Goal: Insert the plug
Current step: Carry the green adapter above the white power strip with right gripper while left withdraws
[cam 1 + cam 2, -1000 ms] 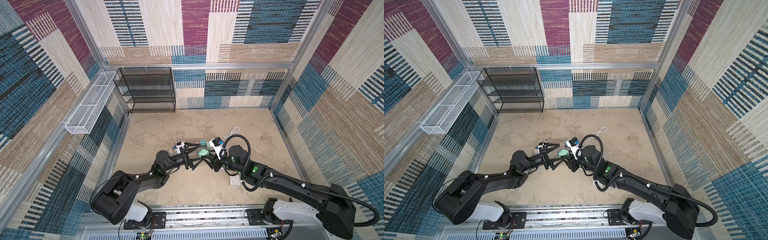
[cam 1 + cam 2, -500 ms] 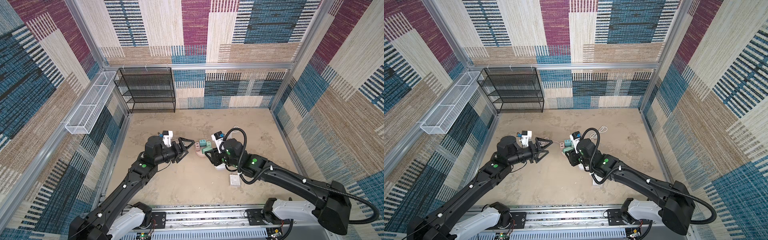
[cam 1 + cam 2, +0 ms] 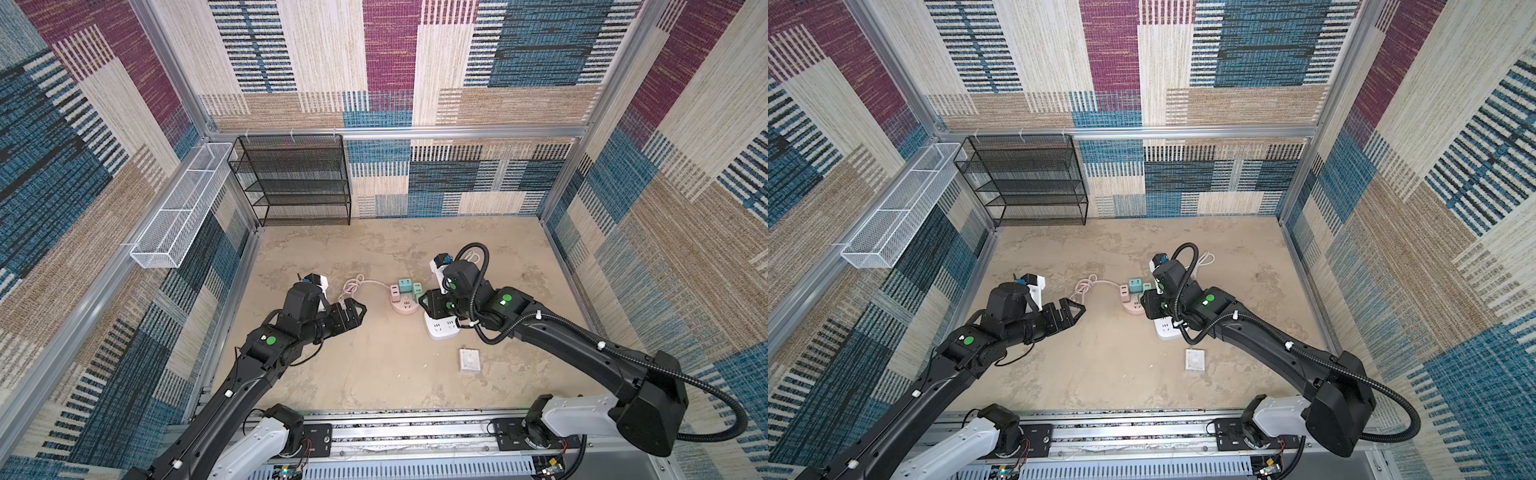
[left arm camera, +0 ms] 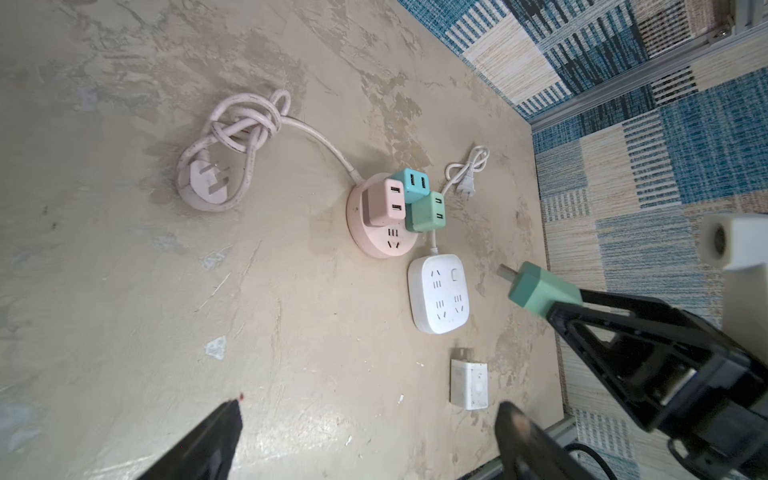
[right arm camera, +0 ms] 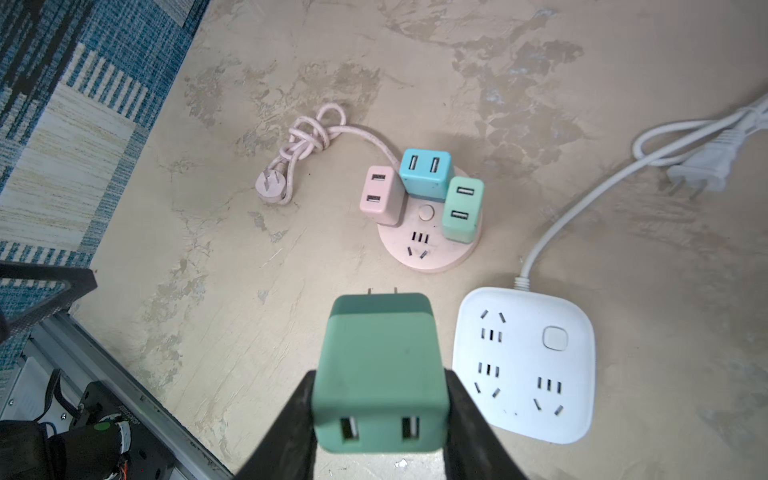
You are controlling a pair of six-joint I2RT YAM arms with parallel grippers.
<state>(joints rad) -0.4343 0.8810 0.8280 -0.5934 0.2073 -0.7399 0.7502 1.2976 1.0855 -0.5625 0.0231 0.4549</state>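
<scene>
Green plug [image 5: 374, 345] was clamped in the right gripper [image 5: 380, 384], held above the table [image 5: 232, 340] just beside the white power strip [image 5: 523, 365]. Left gripper [image 3: 354, 309], jaws wide open and empty, had pulled away from it within 1 second; handover looked done, insertion next.

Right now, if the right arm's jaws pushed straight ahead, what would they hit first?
Likely the pink round power strip, met by prongs of the held green charger; depth is unclear, perhaps bare table first.
</scene>
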